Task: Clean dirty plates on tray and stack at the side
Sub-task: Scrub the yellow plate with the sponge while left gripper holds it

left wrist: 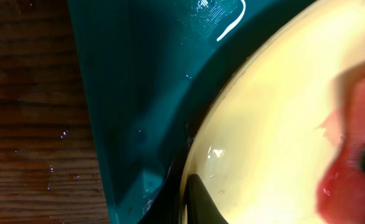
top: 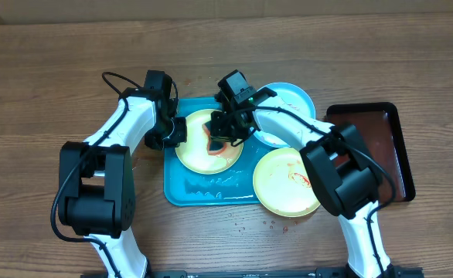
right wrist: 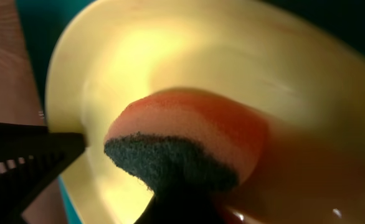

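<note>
We're holding the sponge (right wrist: 189, 143), clamped in our right jaws, against the yellow plate (top: 198, 154) in the tray (top: 203, 189), mid-frame; left jaws are sitting at its rim, grip unclear.

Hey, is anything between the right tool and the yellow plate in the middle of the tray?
Only the sponge that the right tool itself grips, which rests on the yellow plate. Nothing else visible lies between them. The left tool is at the plate's left rim, off to the side.
</note>
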